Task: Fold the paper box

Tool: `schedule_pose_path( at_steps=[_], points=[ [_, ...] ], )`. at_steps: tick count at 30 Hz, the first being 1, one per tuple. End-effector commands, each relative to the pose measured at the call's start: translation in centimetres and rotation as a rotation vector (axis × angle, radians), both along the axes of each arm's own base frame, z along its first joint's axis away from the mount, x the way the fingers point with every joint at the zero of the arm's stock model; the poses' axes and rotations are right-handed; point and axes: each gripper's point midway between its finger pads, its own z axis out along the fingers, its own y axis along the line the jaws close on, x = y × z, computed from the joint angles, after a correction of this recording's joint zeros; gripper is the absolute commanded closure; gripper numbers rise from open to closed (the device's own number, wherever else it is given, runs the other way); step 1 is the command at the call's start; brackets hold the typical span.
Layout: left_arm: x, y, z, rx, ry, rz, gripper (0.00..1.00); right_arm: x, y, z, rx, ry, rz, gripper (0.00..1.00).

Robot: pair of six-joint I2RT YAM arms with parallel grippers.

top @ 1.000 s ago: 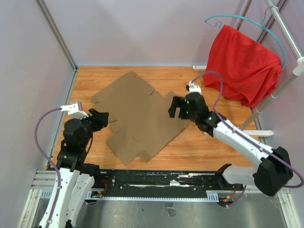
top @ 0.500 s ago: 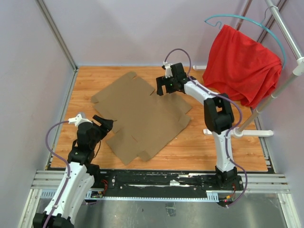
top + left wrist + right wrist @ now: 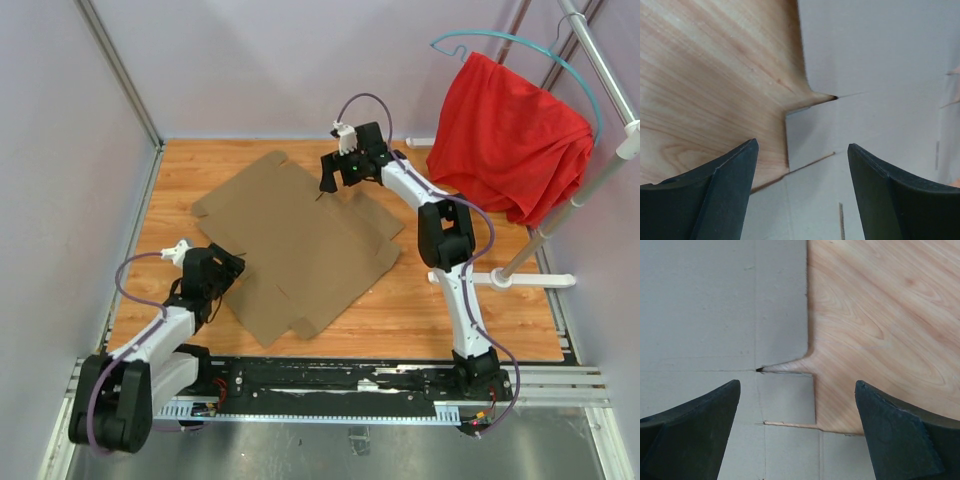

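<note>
The paper box (image 3: 290, 235) lies as a flat brown die-cut sheet with flaps on the wooden table (image 3: 470, 300). My left gripper (image 3: 226, 268) is open and empty, low over the sheet's left edge. In the left wrist view the gripper (image 3: 803, 145) straddles a notched flap edge of the sheet (image 3: 880, 75). My right gripper (image 3: 335, 177) is open and empty over the sheet's far edge. In the right wrist view the gripper (image 3: 797, 384) straddles a small tab between two slits in the sheet (image 3: 715, 305).
A red cloth (image 3: 510, 140) hangs on a teal hanger (image 3: 470, 40) from a metal rack (image 3: 600, 60) at the back right. The rack's white foot (image 3: 530, 281) rests on the table. Grey walls close in the left and back sides.
My right arm has swung from the sheet's right edge to its far edge. My left arm has dropped lower and nearer to the sheet's left edge. The sheet has not moved.
</note>
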Motion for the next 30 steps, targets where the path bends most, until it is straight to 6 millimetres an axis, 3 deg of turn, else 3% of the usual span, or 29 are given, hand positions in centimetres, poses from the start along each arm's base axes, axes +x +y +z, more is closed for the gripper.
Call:
schedule_pose_path(
  at_steps=[1, 7, 17, 30],
  points=[
    [2.7, 0.0, 1.2, 0.027, -0.043, 0.003, 0.21, -0.8, 0.5, -1.2, 0.039, 0.053, 0.085, 0.01],
    [3.5, 0.1, 1.1, 0.044, -0.069, 0.001, 0.21, -1.6, 0.6, -3.2, 0.032, 0.099, 0.087, 0.02],
    [4.5, -0.2, 0.1, 0.055, -0.04, -0.021, 0.21, -3.2, 1.5, -4.7, 0.04, 0.157, 0.118, 0.01],
    [5.4, -1.6, -1.0, 0.02, -0.037, -0.088, 0.22, -6.1, 3.0, -5.2, 0.057, 0.2, 0.169, 0.01]
  ],
)
